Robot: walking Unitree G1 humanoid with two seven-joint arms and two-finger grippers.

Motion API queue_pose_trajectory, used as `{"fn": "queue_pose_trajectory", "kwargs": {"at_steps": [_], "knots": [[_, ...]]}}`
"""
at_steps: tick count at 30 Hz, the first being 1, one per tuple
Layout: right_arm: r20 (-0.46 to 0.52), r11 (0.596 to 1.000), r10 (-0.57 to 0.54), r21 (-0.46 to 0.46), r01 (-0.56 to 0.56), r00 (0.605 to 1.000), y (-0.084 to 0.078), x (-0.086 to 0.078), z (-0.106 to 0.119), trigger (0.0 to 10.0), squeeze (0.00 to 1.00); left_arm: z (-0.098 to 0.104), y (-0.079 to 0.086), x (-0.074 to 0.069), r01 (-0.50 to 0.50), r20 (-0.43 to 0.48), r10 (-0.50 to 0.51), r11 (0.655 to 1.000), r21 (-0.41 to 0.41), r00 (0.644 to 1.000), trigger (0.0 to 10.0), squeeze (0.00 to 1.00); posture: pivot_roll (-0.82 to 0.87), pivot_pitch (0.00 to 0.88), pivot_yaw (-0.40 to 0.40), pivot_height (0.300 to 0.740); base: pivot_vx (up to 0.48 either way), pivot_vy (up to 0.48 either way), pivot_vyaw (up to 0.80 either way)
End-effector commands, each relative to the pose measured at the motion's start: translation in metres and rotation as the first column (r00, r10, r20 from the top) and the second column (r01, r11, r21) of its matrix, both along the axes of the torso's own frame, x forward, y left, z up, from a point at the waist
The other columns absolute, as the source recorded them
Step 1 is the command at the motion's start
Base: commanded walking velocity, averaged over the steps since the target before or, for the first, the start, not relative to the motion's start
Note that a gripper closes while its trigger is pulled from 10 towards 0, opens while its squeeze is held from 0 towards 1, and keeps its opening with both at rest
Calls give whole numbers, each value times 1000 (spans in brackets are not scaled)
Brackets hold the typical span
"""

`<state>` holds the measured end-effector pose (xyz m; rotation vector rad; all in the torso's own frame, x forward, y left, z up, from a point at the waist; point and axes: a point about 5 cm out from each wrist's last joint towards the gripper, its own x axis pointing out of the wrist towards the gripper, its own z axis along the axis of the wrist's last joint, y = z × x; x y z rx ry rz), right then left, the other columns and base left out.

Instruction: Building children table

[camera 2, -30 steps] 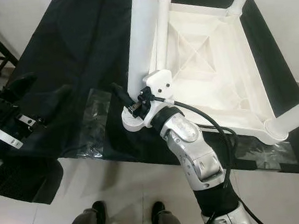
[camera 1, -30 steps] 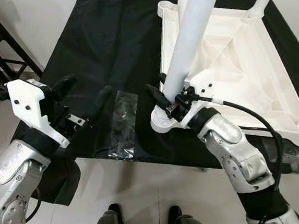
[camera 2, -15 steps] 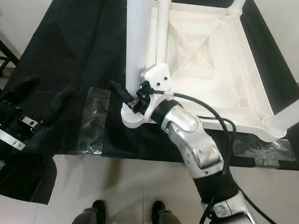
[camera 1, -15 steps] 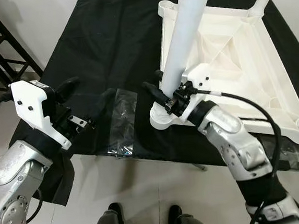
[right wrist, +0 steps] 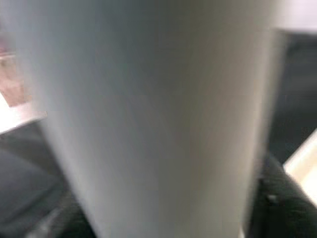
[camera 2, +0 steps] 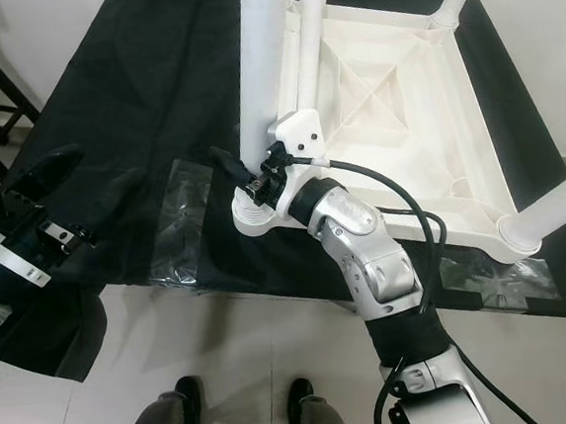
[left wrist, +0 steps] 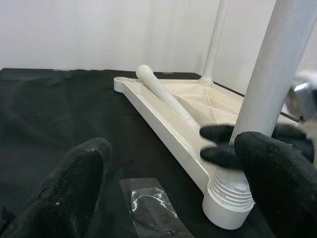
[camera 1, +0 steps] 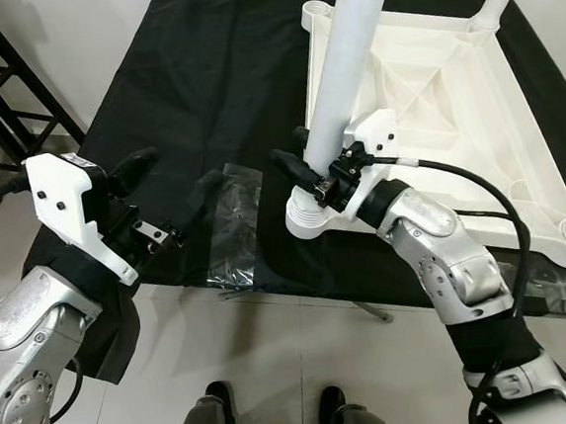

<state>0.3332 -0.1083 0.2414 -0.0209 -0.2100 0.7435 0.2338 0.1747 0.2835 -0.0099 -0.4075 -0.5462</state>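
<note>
Gripping smooth white cylindrical leg [camera 1: 345, 73], right gripper [camera 1: 304, 165], ribbed socket [camera 1: 306, 215]

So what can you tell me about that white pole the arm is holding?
The white pole is a smooth, round table leg, plastic by the look of it. It stands upright in the near corner socket of the upturned white tabletop, screw threads showing at its base. The right gripper clasps it just above the socket.

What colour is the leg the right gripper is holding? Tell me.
White; the table leg in the right gripper shows best in left eye view.
</note>
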Motion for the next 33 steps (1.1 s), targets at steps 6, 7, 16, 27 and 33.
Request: {"fn": "queue_pose_trajectory", "kwargs": {"at_steps": [6,7,16,27,33], "knots": [[39,987,155,31,-156,987,-6,-3,13,10000,0,-1,-5,-5,37,-10,-37,999,24,999,10000,0,148,311,-52,740,0,0,0],[73,977,213,4,-213,974,-9,-3,19,10000,0,-1,-5,-5,38,-10,-38,999,23,999,10000,0,151,311,-55,740,0,0,0],[45,839,514,-234,-491,857,-16,7,28,10000,0,-1,-7,-8,40,-9,-40,999,19,999,10000,0,155,317,-64,740,0,0,0],[-33,742,634,-255,-620,773,-9,22,33,0,0,-5,-11,-13,72,-32,-71,997,21,997,10000,0,165,327,-73,740,0,0,0],[-51,730,639,-274,-626,767,-15,22,25,0,0,-17,-16,-16,108,-77,-105,993,42,992,10000,0,143,328,-77,740,0,0,0]]}}
